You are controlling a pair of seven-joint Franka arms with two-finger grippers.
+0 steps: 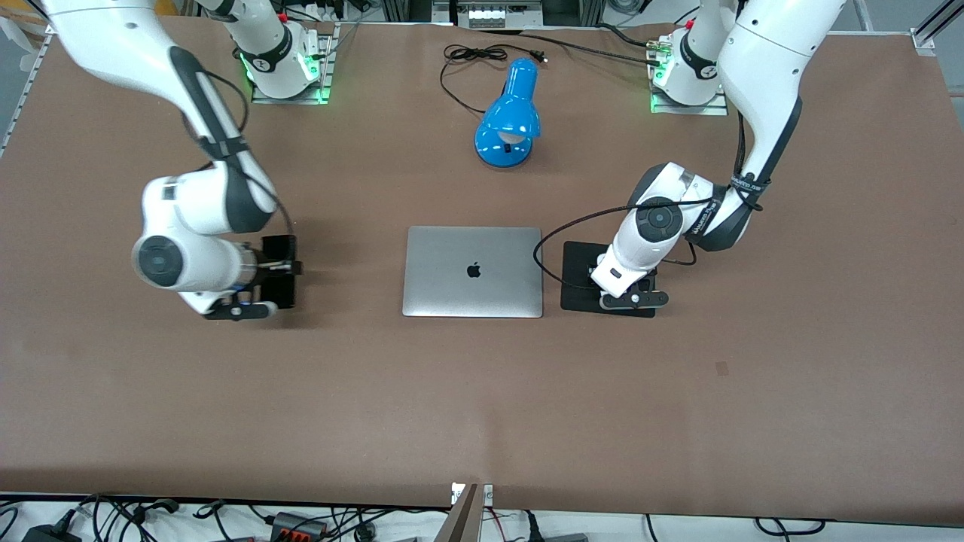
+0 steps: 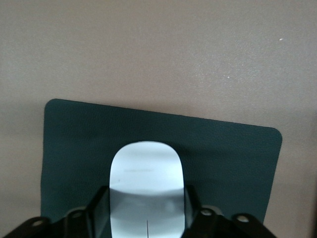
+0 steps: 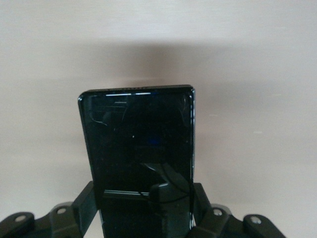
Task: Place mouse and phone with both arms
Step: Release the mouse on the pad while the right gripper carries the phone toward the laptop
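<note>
With both items gripped, left gripper (image 2: 147, 218) clamps mouse (image 2: 147, 186) over mat (image 2: 228, 158); right gripper (image 3: 146, 218) clamps phone (image 3: 138, 144) over table (image 1: 226, 391); release remains.

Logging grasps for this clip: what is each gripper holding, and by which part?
Left gripper clamps the mouse by its long sides, over the black mat. Right gripper clamps the phone by its long edges near one end.
</note>
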